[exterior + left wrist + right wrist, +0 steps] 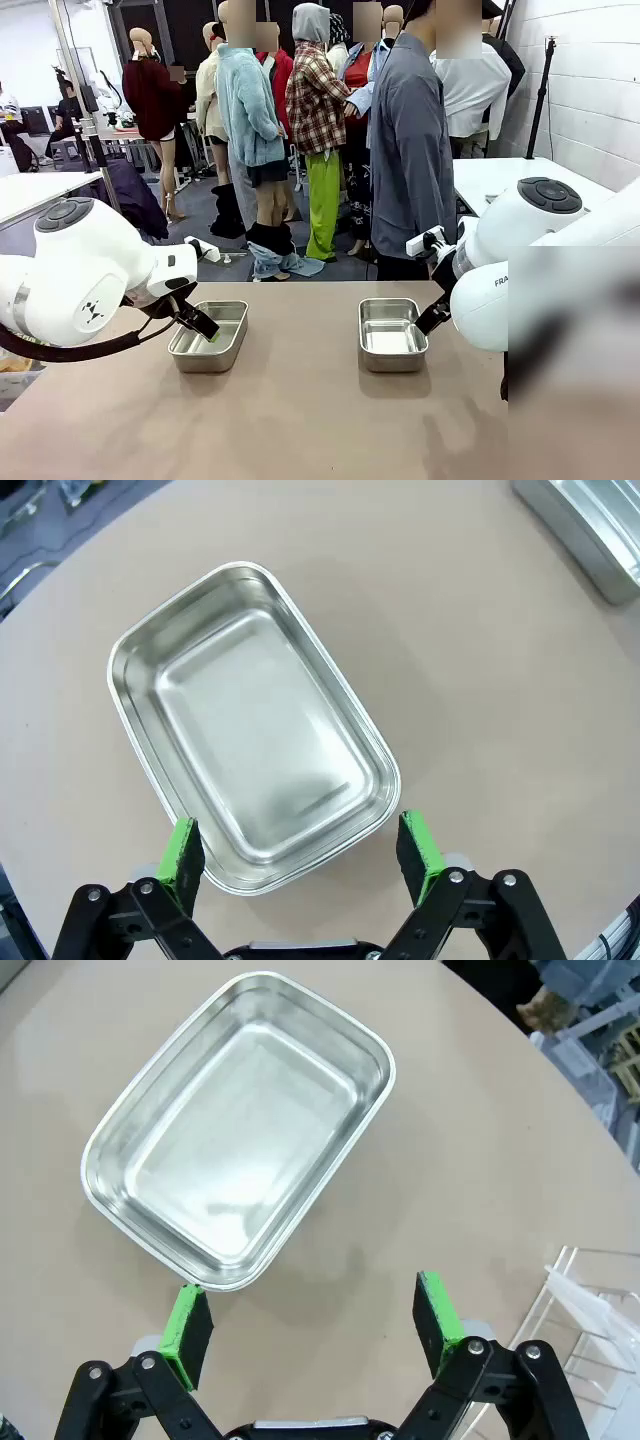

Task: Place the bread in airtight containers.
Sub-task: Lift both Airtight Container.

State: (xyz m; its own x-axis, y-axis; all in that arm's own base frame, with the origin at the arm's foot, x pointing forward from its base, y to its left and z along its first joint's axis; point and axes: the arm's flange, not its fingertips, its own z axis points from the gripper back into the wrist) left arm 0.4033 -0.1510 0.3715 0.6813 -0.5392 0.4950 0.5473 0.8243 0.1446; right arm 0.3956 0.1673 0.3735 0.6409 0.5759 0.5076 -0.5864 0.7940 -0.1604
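Two empty airtight containers, shallow steel boxes, stand on the brown table: one at the left [210, 338], one at the right [391, 334]. My left gripper [205, 328] hovers over the near end of the left container [250, 725]; it is open, with its green pads [183, 855] on either side of that end and nothing between them. My right gripper [428, 322] is open too, just off the right container's [240, 1130] near corner, over bare table. The corner of the other container [590, 525] shows in the left wrist view. The bread is out of view.
A person in a grey shirt [410, 150] stands at the table's far side. A clear plastic piece [590, 1300] lies by my right gripper. Bare tabletop [300, 410] stretches between and in front of the containers.
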